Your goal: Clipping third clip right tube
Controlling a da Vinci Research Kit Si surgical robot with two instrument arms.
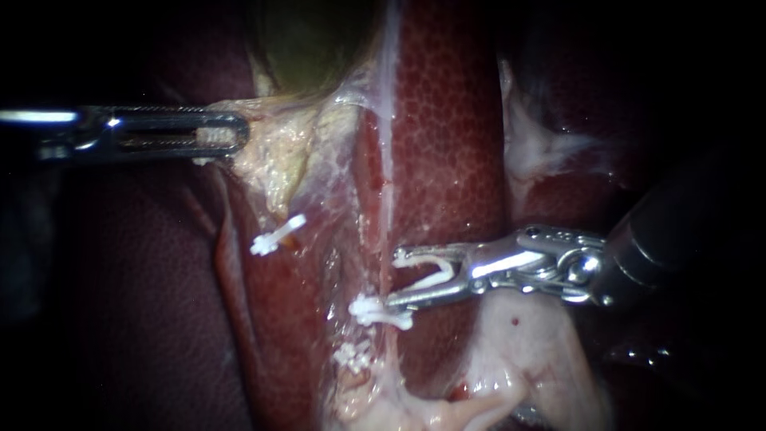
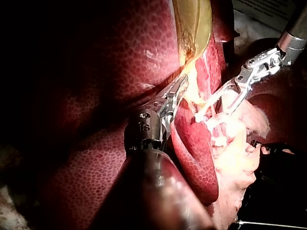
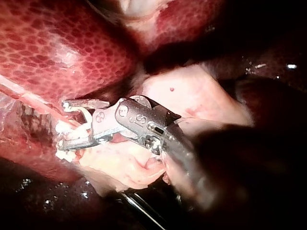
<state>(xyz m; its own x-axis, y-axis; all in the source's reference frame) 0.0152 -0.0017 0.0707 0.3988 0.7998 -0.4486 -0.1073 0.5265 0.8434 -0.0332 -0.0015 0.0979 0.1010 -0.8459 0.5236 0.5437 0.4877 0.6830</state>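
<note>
My right instrument [image 1: 392,278] comes in from the right, its jaws standing wide apart with a white open clip [image 1: 431,275] held between them. The thin pale right tube [image 1: 386,231] runs down between the jaw tips. Just below on that tube sits a closed white clip [image 1: 375,311], and another clip [image 1: 352,356] lies lower still. A further clip [image 1: 278,236] sits on the left tube. My left instrument [image 1: 236,132] has its jaws shut on yellowish gallbladder tissue [image 1: 275,152], holding it to the left. The right wrist view shows the clip [image 3: 86,117] in the spread jaws [image 3: 63,123].
Dark red liver [image 1: 447,144] lies behind the tube and around the field. The greenish gallbladder body [image 1: 311,40] sits at the top. Pale fatty tissue [image 1: 527,343] lies under the right instrument's shaft. A thin membrane [image 1: 335,207] spans between the two tubes.
</note>
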